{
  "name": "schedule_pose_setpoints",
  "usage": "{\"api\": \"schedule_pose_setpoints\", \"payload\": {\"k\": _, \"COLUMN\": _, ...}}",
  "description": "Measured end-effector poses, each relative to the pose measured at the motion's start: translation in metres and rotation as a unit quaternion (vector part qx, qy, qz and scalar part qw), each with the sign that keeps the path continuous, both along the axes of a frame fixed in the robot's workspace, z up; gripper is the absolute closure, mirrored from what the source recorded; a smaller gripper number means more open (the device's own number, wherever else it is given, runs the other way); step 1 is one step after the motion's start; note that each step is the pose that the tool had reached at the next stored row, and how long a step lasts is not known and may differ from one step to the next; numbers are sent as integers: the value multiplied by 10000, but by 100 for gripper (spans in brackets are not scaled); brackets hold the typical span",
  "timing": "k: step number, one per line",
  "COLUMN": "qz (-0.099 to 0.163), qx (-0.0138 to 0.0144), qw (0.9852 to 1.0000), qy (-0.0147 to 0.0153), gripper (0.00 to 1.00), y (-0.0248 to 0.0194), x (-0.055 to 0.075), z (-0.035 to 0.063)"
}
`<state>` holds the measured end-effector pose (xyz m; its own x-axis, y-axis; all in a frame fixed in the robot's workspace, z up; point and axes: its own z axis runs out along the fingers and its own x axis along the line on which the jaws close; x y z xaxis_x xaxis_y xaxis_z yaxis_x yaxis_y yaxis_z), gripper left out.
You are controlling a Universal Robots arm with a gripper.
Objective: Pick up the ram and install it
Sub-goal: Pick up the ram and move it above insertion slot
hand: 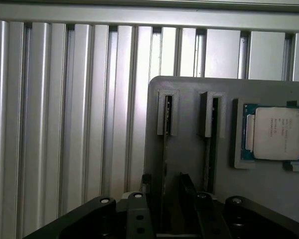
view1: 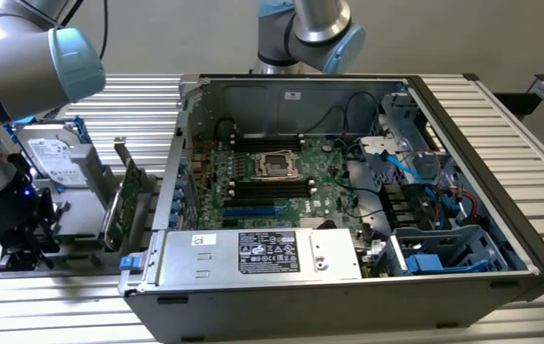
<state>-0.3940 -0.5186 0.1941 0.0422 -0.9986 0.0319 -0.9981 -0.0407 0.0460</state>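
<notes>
The ram stands edge-on in its gray holder, and we see the claw partly open, seemingly straddling it without pinching anything.

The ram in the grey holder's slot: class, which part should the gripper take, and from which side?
Probably the exposed long edge of the ram, near mid-length, coming straight down from above and pinching its two flat faces. It stands on edge in a narrow slot of the grey holder, whose walls close off its other sides.
</notes>
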Motion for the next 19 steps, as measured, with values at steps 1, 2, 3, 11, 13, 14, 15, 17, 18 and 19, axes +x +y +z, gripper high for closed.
{"api": "schedule_pose_setpoints", "payload": {"k": 1, "qz": 0, "qx": -2, "qw": 10000, "qy": 0, "gripper": 64, "y": 0, "x": 0, "z": -2}}
{"api": "schedule_pose_setpoints", "payload": {"k": 2, "qz": 0, "qx": -5, "qw": 10000, "qy": 2, "gripper": 66, "y": 0, "x": 0, "z": -3}}
{"api": "schedule_pose_setpoints", "payload": {"k": 3, "qz": 0, "qx": -8, "qw": 10000, "qy": 3, "gripper": 66, "y": 0, "x": 1, "z": -4}}
{"api": "schedule_pose_setpoints", "payload": {"k": 11, "qz": -1, "qx": -22, "qw": 10000, "qy": 31, "gripper": 82, "y": 1, "x": -1, "z": -10}}
{"api": "schedule_pose_setpoints", "payload": {"k": 13, "qz": -1, "qx": -28, "qw": 10000, "qy": 41, "gripper": 82, "y": 0, "x": 0, "z": -12}}
{"api": "schedule_pose_setpoints", "payload": {"k": 14, "qz": 0, "qx": -30, "qw": 10000, "qy": 47, "gripper": 85, "y": 0, "x": 0, "z": -12}}
{"api": "schedule_pose_setpoints", "payload": {"k": 15, "qz": 0, "qx": -33, "qw": 10000, "qy": 52, "gripper": 85, "y": 0, "x": 0, "z": -13}}
{"api": "schedule_pose_setpoints", "payload": {"k": 17, "qz": 0, "qx": -38, "qw": 10000, "qy": 61, "gripper": 86, "y": 0, "x": -1, "z": -16}}
{"api": "schedule_pose_setpoints", "payload": {"k": 18, "qz": 0, "qx": -41, "qw": 10000, "qy": 65, "gripper": 86, "y": 0, "x": 0, "z": -18}}
{"api": "schedule_pose_setpoints", "payload": {"k": 19, "qz": 0, "qx": -42, "qw": 10000, "qy": 68, "gripper": 86, "y": 0, "x": -1, "z": -19}}
